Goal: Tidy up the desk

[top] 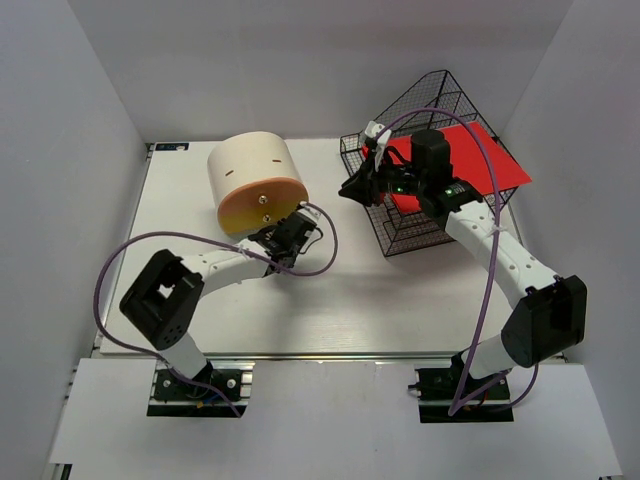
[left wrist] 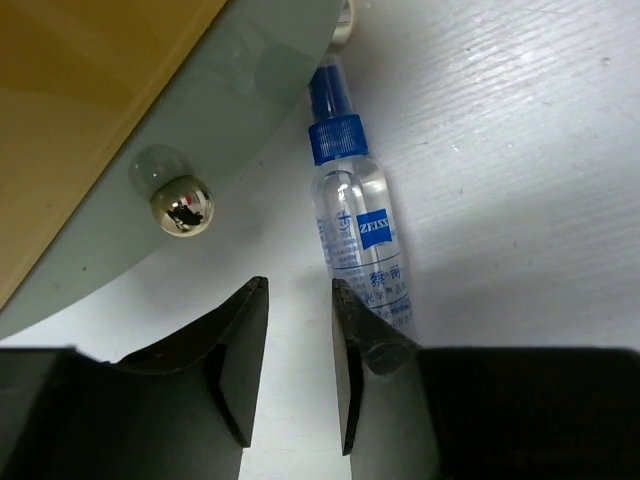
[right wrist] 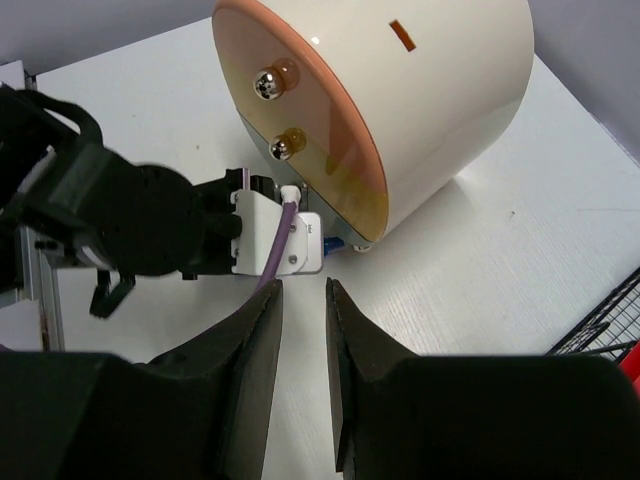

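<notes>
The desk (top: 380, 300) is a white tabletop with an aluminium rail at its front. My left gripper (top: 285, 232) is open and empty, low over the desk (left wrist: 520, 150) in front of the cream-and-orange round drawer box (top: 255, 175). A clear spray bottle with a blue cap (left wrist: 355, 220) lies on the desk just beyond and right of its right fingertip (left wrist: 345, 300), under the box's front edge. My right gripper (top: 347, 192) is open and empty, held above the desk beside the black wire basket (top: 430, 110) and facing the box (right wrist: 400, 100).
The box's orange front carries round metal knobs (right wrist: 268, 85), one near my left gripper (left wrist: 182, 205). A red flat item (top: 480, 160) lies in the tilted basket at the back right. White walls close in the desk on three sides.
</notes>
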Controlling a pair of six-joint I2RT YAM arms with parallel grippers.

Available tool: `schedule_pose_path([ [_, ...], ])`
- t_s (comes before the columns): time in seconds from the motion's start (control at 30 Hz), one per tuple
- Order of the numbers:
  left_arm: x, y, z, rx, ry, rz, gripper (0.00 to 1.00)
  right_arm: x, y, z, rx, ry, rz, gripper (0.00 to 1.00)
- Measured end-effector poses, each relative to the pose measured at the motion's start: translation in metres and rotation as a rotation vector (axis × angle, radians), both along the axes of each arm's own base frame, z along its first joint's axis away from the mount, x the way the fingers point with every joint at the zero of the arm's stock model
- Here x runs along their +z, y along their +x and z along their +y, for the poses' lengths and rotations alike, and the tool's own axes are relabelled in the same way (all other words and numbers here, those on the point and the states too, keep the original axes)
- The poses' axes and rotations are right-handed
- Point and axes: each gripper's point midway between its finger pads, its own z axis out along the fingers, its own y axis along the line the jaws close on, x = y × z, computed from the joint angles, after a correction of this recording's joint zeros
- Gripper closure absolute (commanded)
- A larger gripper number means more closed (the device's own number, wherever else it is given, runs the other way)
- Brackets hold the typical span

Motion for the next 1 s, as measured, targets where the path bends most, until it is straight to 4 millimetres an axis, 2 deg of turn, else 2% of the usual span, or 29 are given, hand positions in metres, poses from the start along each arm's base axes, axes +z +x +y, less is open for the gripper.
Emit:
schedule_pose_path([
  [0.07,-0.002,0.001,0.0,0.039,0.027,-0.015,0.54,0.0,0.0,0.0,0.0,-0.001,-0.001,0.7],
  [0.17,-0.002,0.006,0.001,0.105,0.073,-0.053,0.44,0.0,0.0,0.0,0.001,-0.002,-0.004,0.7],
  [0.23,0.0,0.012,0.001,0.148,0.099,-0.084,0.44,0.0,0.001,0.0,0.001,-0.003,-0.006,0.7],
  [0.4,0.008,0.026,0.004,0.232,0.138,-0.151,0.5,-0.001,0.002,-0.001,-0.004,-0.005,-0.011,0.7],
  [0.7,0.026,0.029,0.021,0.365,0.177,-0.244,0.58,-0.001,0.003,-0.002,-0.009,-0.007,-0.012,0.7],
  [1.0,0.001,0.028,0.027,0.404,0.24,-0.233,0.6,-0.001,0.004,-0.003,-0.01,-0.007,-0.012,0.7],
])
